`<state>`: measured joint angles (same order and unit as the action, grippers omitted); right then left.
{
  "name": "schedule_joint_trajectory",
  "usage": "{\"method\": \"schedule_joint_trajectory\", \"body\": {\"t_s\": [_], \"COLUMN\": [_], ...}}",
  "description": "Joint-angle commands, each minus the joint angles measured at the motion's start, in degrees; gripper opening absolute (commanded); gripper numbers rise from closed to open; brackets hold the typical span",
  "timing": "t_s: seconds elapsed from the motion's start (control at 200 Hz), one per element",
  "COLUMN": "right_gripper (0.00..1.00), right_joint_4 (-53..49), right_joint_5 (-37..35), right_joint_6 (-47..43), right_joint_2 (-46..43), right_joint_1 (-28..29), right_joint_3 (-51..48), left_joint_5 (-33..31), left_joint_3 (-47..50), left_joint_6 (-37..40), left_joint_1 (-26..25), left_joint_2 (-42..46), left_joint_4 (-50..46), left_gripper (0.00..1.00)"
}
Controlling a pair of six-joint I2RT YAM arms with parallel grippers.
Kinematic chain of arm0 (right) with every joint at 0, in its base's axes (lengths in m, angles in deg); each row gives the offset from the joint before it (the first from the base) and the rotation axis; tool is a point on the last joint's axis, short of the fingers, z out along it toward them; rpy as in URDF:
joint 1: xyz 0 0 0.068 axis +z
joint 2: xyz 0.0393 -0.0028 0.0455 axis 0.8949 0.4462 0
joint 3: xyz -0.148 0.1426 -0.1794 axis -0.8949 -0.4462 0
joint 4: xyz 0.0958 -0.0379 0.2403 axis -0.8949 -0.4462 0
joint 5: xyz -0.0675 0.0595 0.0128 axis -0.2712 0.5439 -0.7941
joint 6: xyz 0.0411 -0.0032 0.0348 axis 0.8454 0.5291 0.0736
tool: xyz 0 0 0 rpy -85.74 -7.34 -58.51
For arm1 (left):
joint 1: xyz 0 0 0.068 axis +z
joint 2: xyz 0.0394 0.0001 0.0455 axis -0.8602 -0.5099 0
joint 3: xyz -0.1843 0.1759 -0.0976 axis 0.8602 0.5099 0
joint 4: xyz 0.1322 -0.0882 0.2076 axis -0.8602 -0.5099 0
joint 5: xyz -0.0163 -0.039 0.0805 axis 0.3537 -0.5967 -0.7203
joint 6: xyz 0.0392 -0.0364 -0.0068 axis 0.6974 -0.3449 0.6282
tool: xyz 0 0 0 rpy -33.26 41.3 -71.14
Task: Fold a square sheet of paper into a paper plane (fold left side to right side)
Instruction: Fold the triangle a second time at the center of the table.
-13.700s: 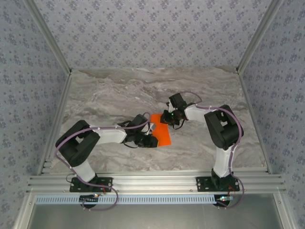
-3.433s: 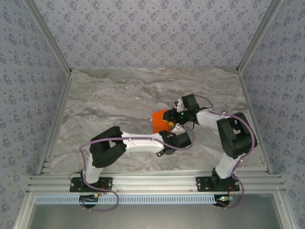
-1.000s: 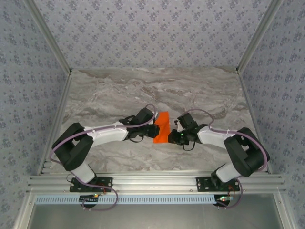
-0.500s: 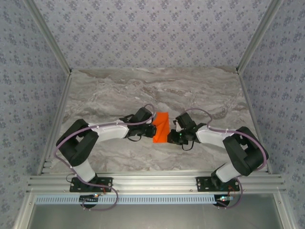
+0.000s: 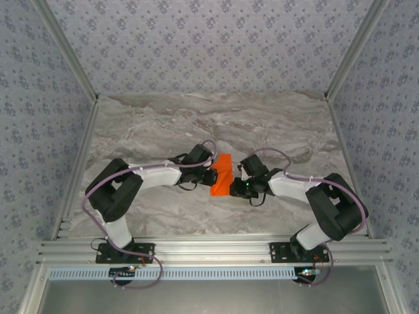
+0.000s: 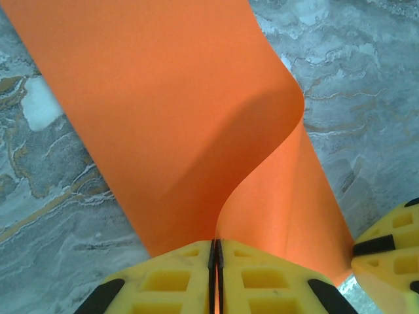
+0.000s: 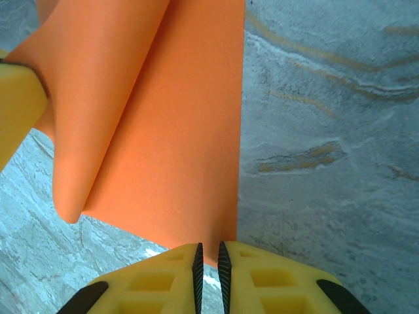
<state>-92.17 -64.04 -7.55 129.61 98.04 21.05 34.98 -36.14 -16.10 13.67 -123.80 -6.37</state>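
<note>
Left gripper (image 6: 215,254) is clamping the paper (image 6: 163,118) at 9 o'clock, right gripper (image 7: 209,254) resting on its near right corner; the fold is bulging uncreased, with the plane folds remaining.

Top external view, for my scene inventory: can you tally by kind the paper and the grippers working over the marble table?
orange sheet of paper: 1
grippers: 2, the left gripper and the right gripper
Total: 3
</note>
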Motion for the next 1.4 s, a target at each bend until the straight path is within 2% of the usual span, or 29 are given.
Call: {"method": "schedule_joint_trajectory", "body": {"t_s": [0.0,0.53,1.399], "right_gripper": [0.2,0.2,0.2], "right_joint_4": [-4.24,-4.91,-5.21], "right_joint_5": [-2.29,-2.38,-2.33], "right_joint_6": [-1.15,-1.31,-1.34], "right_joint_2": [1.7,1.83,2.55], "right_joint_1": [0.6,0.63,0.75], "right_joint_3": [0.01,0.03,0.06], "left_joint_5": [1.12,0.88,-0.25], "left_joint_3": [-2.65,-4.42,-5.08], "left_joint_6": [1.85,2.75,2.66], "left_joint_1": [0.66,1.15,1.33], "left_joint_2": [-1.31,-4.14,-4.05], "left_joint_4": [-1.26,-2.5,-2.99], "left_gripper": [0.11,0.12,0.13]}}
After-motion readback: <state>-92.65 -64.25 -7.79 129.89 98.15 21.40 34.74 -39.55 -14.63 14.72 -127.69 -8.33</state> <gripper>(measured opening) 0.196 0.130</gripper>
